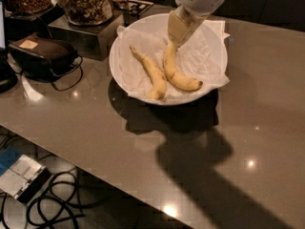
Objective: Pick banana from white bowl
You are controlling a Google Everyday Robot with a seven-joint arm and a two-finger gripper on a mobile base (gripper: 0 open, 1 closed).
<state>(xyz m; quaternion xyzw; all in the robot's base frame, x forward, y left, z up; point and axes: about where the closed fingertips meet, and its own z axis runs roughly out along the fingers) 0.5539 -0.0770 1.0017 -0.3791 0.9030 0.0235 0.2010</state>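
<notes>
The white bowl [113, 70], lined with crumpled white paper, stands on the grey-brown table at the back centre. Two bananas lie in it. The banana [174, 74] is the thick, curved one on the right, with its dark-tipped blunt end pointing right. A slimmer, straighter banana [150, 71] lies to its left. My gripper [177, 30] comes down from the top edge into the bowl. It sits right at the far, upper end of the curved banana and hides that end.
Glass jars of snacks [86, 3] stand on a dark box behind the bowl on the left. A dark pouch with a cable [44, 54] lies at far left. The table's front edge runs diagonally at lower left, with cables on the floor [52, 204] below it.
</notes>
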